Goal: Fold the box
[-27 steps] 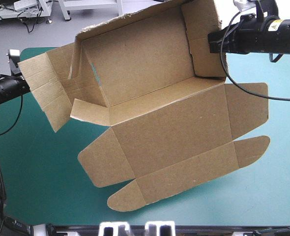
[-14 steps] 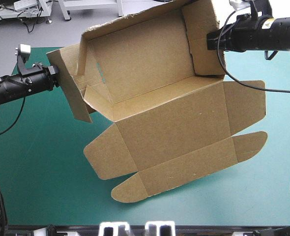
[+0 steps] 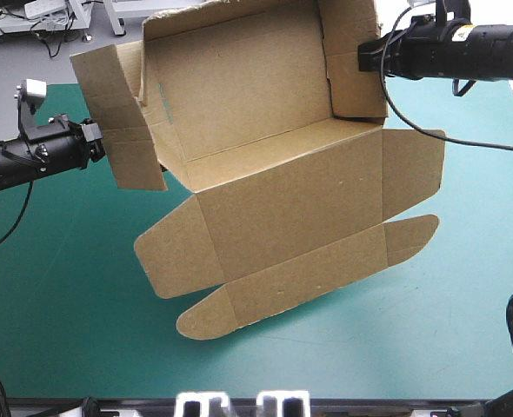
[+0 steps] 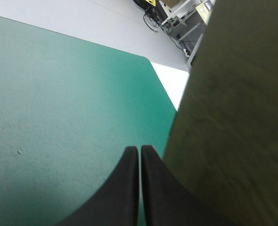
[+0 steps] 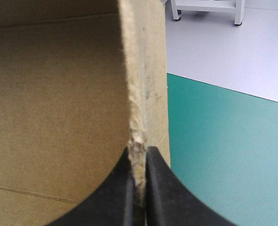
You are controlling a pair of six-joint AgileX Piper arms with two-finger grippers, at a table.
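The box [image 3: 274, 174] hangs tilted above the table [image 3: 56, 295], its long axis running left to right and its lid panel drooping toward the near edge. The right claw [image 5: 139, 153] pinches the far-right end wall. The left claw [image 4: 139, 153], closed and empty, sits just outside the loose left end flap [image 3: 117, 122], so that arm is nearer to push it inward.

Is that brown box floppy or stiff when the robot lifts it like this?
Probably stiff in its panels: the box shows flat faces, bending only at creases. Likely light, since the right gripper holds it up by one wall's edge. That edge looks frayed at the fingers, so it may crush there.
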